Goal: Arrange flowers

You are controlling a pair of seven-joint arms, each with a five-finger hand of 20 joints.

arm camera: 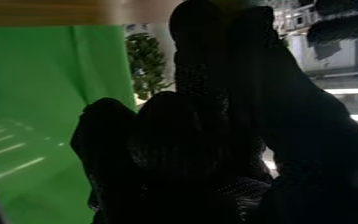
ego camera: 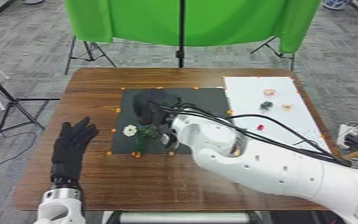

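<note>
Green cloth (ego camera: 233, 25) hangs behind the table (ego camera: 180, 182). White flower (ego camera: 129, 130): on the dark mat (ego camera: 211, 95), near the right hand (ego camera: 149, 106), whose state I cannot tell. Left hand (ego camera: 71, 145): fingers straight.

Green cloth (ego camera: 233, 25) on a black stand (ego camera: 182, 35); grey carpeted floor (ego camera: 33, 55); brown wooden table (ego camera: 87, 105)

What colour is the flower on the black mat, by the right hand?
The flower is white, with green beneath it; it shows best in the head view.
</note>
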